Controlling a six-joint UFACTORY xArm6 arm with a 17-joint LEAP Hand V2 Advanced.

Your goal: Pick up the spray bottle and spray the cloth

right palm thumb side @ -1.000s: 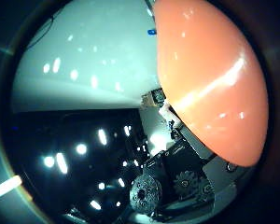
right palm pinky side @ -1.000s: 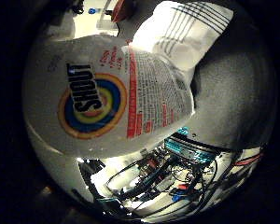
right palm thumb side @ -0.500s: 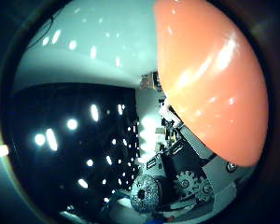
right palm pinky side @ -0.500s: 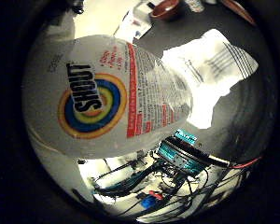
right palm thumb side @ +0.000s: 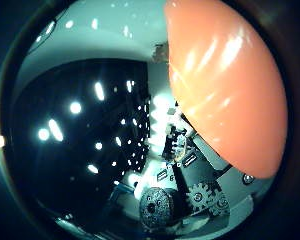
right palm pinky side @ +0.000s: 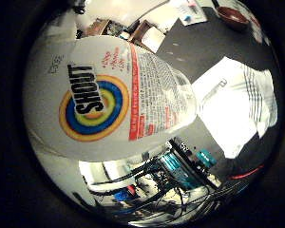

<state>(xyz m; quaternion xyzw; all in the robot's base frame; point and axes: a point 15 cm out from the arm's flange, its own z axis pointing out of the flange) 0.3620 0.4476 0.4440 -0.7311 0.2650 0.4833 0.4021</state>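
The white spray bottle (right palm pinky side: 114,99), with a rainbow-ring label and a red text band, fills the little finger side palm view and lies tight against the palm. Its orange top (right palm thumb side: 225,85) fills much of the thumb side palm view. Teal and black equipment and cables show in the background beside the bottle's body, and geared parts (right palm thumb side: 202,195) sit under the orange top. The white cloth (right palm pinky side: 237,109) with thin dark stripes lies spread on the dark table (right palm pinky side: 199,47), past the bottle's base and well away from the palm.
A red-brown bowl (right palm pinky side: 233,12) and some papers (right palm pinky side: 190,9) lie at the far side of the dark table. Boxes and clutter (right palm pinky side: 137,33) stand beyond the table's edge. A dark ceiling with bright lamps shows in the thumb side view.
The bottle has stayed fixed against the palm while the background swung round. The cloth now shows beside the bottle rather than behind it, so the hand has turned with the bottle.
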